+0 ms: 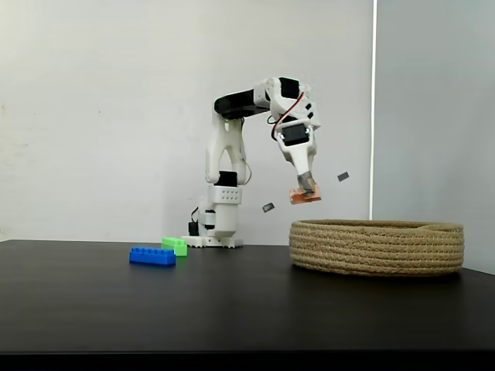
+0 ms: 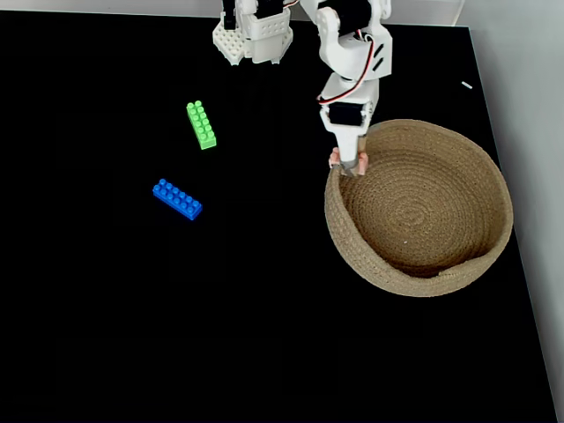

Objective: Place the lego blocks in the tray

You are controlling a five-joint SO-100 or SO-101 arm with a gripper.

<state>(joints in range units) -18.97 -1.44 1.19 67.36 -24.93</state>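
Fixed views both show the pincer (image 1: 306, 191) clamped on the pink brick (image 1: 305, 197) (above the tray's (image 1: 377, 247) rim); 2 bricks on the table.

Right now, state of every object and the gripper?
Gripper: shut on the pink brick, raised above the basket's near-arm rim.
Pink brick: held in the air, not yet in the basket.
Blue brick: flat on the table, studs up, untouched.
Green brick: flat on the table, studs up, apart from the blue one.
Basket: upright on the table, no bricks inside.
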